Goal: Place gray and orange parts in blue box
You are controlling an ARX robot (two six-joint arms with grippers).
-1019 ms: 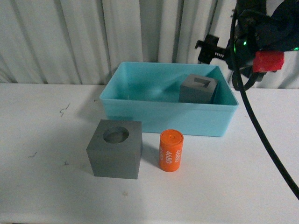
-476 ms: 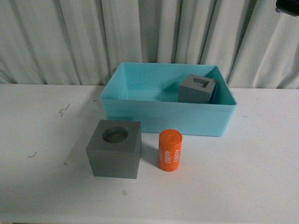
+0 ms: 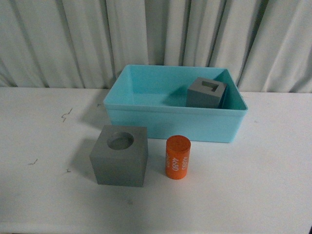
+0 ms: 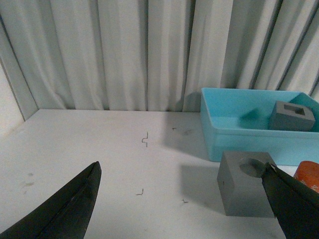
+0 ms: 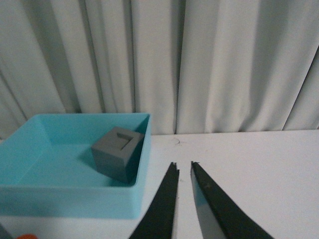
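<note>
I see left gripper (image 4: 180,165) fingers wide apart | right gripper (image 5: 182,163) fingers nearly together | slotted cube (image 3: 206,92) in blue box (image 3: 170,124) near right end | round-hole cube (image 3: 119,156), orange cylinder (image 3: 178,157) just in front

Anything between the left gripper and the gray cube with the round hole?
Nothing visible. In the left wrist view only bare table lies between the open left gripper and the round-hole cube; the orange cylinder stands beside it, apart.

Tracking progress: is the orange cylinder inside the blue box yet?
No, the orange cylinder stands outside the blue box, in front of its near wall.
</note>
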